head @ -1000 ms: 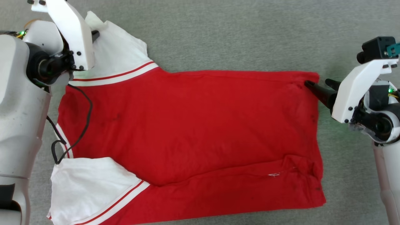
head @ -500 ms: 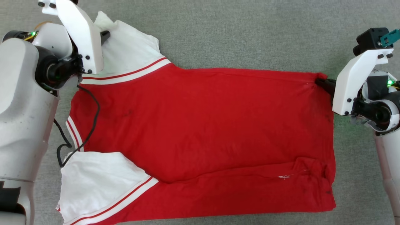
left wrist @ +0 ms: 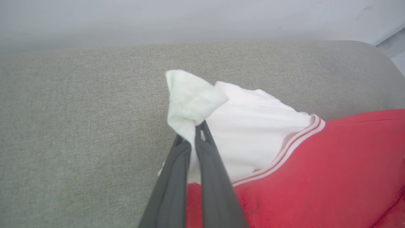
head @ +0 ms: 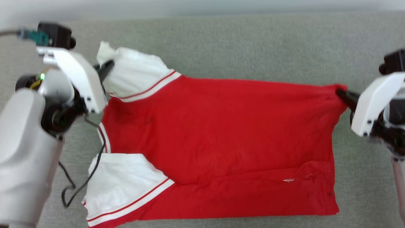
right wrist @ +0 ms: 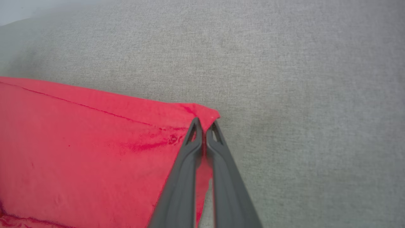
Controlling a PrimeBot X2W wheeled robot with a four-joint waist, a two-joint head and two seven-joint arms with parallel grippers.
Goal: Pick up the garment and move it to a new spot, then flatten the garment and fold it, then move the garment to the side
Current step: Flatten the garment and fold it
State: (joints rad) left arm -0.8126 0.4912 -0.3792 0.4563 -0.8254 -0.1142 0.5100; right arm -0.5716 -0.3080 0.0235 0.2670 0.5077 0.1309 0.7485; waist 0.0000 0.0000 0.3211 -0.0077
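Here, left gripper [left wrist: 193, 133] clamped on white sleeve of garment [head: 221, 133], right gripper [right wrist: 204, 123] clamped on red corner, grey surface [head: 253, 41] beneath.

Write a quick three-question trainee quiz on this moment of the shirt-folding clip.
1. True or false: the right gripper stands open beside the garment.
2. What is pinched in the left gripper? A) red cloth B) white cloth C) nothing
3. What does the garment lie on?

Key: 1 false: it is shut on a red corner. 2 B: the sleeve. 3 A grey fabric surface.
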